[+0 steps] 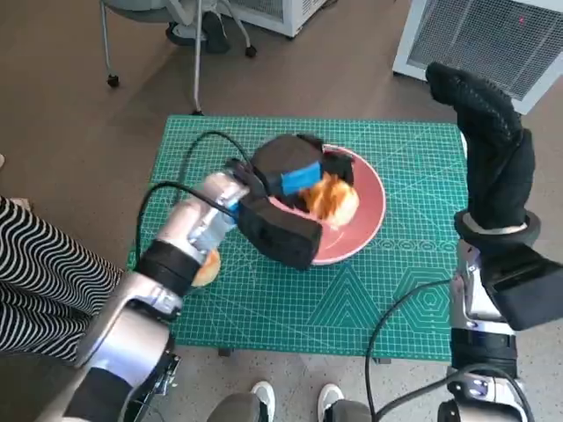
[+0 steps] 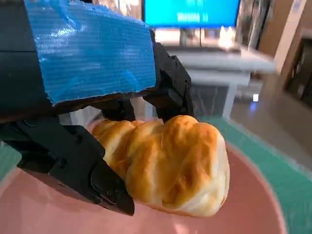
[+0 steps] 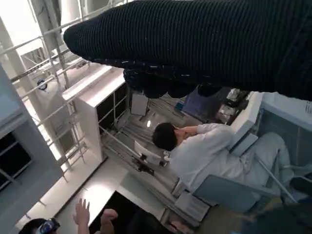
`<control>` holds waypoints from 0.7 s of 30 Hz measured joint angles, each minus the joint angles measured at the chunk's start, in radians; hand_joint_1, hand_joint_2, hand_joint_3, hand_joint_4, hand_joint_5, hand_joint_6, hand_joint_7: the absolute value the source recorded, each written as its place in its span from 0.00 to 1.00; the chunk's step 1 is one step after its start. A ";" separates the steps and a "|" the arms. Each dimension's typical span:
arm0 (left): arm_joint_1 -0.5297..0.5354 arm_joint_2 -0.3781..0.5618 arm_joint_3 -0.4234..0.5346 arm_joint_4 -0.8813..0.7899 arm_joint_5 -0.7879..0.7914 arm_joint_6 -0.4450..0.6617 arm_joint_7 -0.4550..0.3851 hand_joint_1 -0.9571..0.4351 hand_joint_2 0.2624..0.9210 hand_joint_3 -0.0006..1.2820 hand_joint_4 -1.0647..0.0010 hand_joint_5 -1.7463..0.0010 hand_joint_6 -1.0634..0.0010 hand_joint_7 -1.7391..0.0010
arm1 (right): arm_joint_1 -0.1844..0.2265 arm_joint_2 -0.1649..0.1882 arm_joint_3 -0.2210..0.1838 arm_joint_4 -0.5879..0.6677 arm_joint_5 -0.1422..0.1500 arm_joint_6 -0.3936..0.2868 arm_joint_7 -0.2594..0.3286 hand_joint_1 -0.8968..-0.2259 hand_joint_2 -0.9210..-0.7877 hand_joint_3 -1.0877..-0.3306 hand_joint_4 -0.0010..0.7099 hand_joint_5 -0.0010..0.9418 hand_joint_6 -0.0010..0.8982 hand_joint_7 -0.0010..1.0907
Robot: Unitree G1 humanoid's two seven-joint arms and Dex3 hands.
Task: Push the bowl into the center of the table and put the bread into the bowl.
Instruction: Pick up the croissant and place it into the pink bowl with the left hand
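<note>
Bread (image 2: 170, 163) over pink bowl (image 1: 365, 215), green mat (image 1: 396, 290), brown floor (image 1: 70, 132)

I see the bread (image 2: 170, 165) with a glossy, golden-brown crust, and the pink bowl (image 2: 253, 214) looks smooth and matt. Wrinkled blue tape covers the hard black left robot hand (image 2: 92, 97). The right robot hand (image 1: 493, 149) wears ribbed black knit cloth.

no readable text; the blurred blue screen (image 2: 191, 13) perhaps carries some lettering.
</note>
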 measured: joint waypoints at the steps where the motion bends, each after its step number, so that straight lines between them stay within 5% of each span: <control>1: -0.002 -0.003 0.000 0.009 0.000 -0.003 -0.001 0.69 1.00 0.07 0.34 0.33 0.46 0.31 | 0.003 0.000 0.000 -0.001 0.000 0.000 0.000 0.23 0.00 0.50 0.28 0.00 0.01 0.51; 2: -0.004 -0.006 -0.001 0.019 0.000 -0.005 -0.005 0.69 1.00 0.07 0.35 0.32 0.47 0.31 | 0.006 0.000 0.000 -0.001 0.000 0.000 0.000 0.23 0.00 0.50 0.28 0.00 0.01 0.51; 5: -0.013 -0.018 0.000 0.056 -0.011 -0.011 -0.040 0.86 1.00 0.17 0.50 0.22 0.59 0.54 | 0.012 0.000 -0.001 -0.003 0.000 0.000 -0.001 0.24 0.00 0.50 0.28 0.00 0.02 0.51; 6: -0.015 -0.021 0.000 0.066 -0.014 -0.011 -0.055 0.83 0.96 0.16 0.56 0.31 0.63 0.59 | 0.012 0.001 -0.001 -0.005 0.000 0.000 -0.002 0.24 0.00 0.50 0.28 0.00 0.02 0.51; 7: -0.016 -0.023 0.002 0.073 -0.020 -0.010 -0.074 0.77 0.88 0.15 0.63 0.61 0.66 0.74 | 0.013 0.001 -0.001 -0.006 0.000 0.000 -0.002 0.24 0.00 0.50 0.28 0.00 0.02 0.51; 10: -0.017 -0.029 0.007 0.093 -0.046 -0.004 -0.131 0.71 0.78 0.11 0.77 0.87 0.73 0.89 | 0.014 0.001 -0.001 -0.010 0.000 0.000 -0.004 0.24 0.00 0.50 0.28 0.00 0.02 0.51; 21: -0.016 -0.007 0.042 0.072 -0.116 0.008 -0.313 0.53 0.70 0.06 0.98 1.00 0.83 0.99 | 0.015 0.009 -0.002 -0.010 -0.005 -0.002 -0.006 0.25 0.00 0.51 0.27 0.00 0.01 0.51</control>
